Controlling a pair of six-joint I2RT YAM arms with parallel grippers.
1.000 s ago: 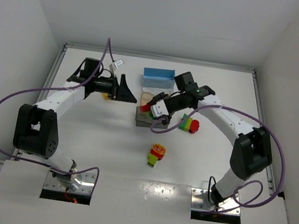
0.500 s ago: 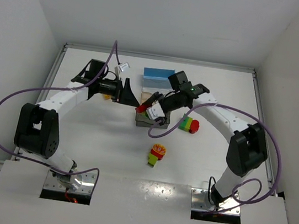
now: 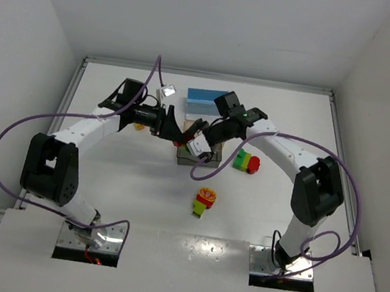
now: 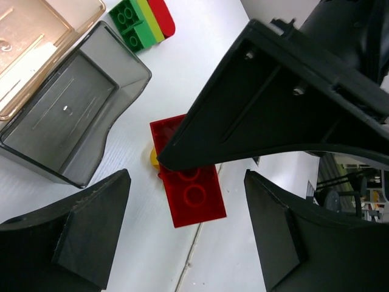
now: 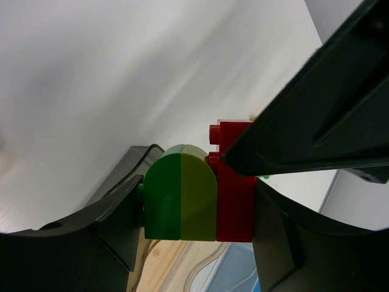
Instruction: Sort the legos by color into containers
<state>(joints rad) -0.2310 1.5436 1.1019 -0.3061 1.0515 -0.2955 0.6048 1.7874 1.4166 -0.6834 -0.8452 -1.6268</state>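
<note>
Red brick (image 4: 196, 198) between spread left tool (image 4: 185, 230) jaws, grey bin (image 4: 73, 115) left, tricolour clump (image 4: 143, 21) above

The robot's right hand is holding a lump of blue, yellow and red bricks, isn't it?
Not quite. The lump held in the right gripper is green, yellow and red, with no blue in it. The right wrist view shows the green piece right beside the yellow one.
</note>
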